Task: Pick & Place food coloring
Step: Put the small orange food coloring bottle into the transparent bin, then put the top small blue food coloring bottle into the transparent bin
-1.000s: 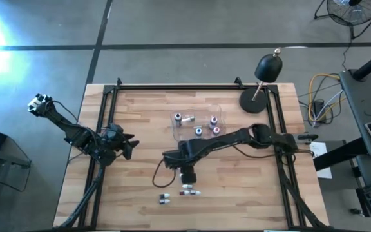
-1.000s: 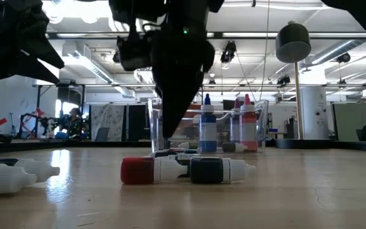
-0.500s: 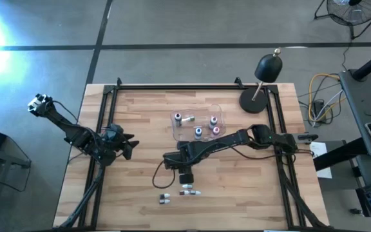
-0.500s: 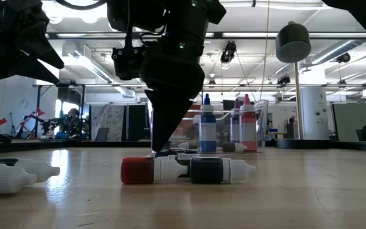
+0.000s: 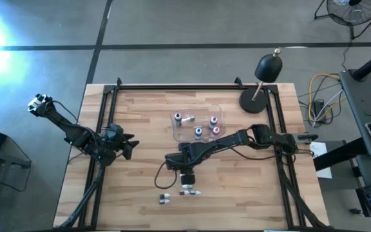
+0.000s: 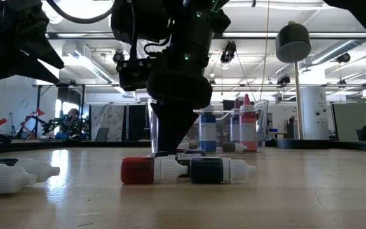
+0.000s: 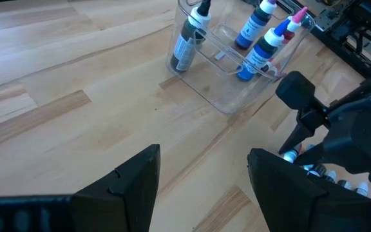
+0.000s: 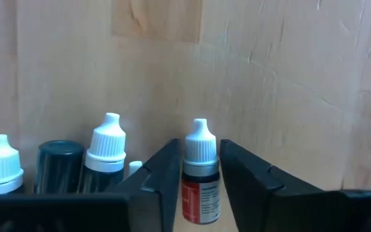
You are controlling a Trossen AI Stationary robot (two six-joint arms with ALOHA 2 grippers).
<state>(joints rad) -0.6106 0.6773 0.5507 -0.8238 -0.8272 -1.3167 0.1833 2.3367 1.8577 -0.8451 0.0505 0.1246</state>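
One white-capped, red-labelled food coloring bottle (image 8: 201,169) is clenched by the right claw (image 8: 197,180), now lowered onto the counter (image 5: 134,193); label writing is unreadable. Left claw (image 7: 201,187) is held released, unmoved.

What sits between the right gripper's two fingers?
A red-labelled, white-capped food coloring bottle sits between the right gripper fingers, shown in the right wrist view.

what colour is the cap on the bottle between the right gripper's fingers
White cap on a bottle with a red label, framed by the right gripper; the right wrist view shows it best.
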